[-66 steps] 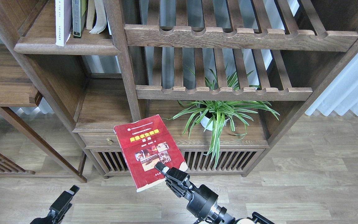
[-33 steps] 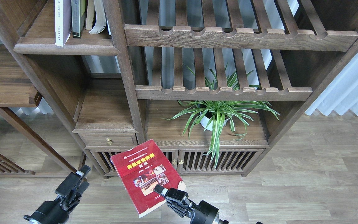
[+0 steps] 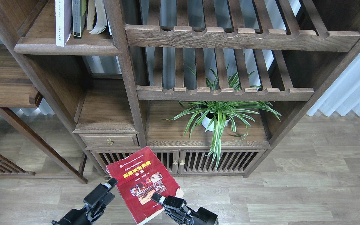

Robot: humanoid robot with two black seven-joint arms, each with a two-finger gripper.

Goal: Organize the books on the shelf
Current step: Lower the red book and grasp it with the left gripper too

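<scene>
The red book with small photos [image 3: 141,184] is held low in front of the cabinet, tilted, cover up. My right gripper [image 3: 160,200] is shut on its lower right corner. My left gripper [image 3: 106,191] is open and empty, its fingertips just left of the book's left edge, touching or nearly so. The shelf [image 3: 67,49], a solid dark board with a thick lip, is at the upper left. On it stand the pale lavender-white book [image 3: 62,22] and the black-grey book with a yellow-green panel [image 3: 78,17], with other pale books beside them.
Two slatted racks with scalloped rails [image 3: 223,37] fill the upper middle. A potted spider plant [image 3: 217,115] stands on the low cabinet top [image 3: 167,134]. A small drawer [image 3: 109,141] sits left of it. A wooden side table [image 3: 5,81] is at the left.
My right gripper has lowered the red book down and to the left. My left arm has risen and moved right, up to the book's left edge.
</scene>
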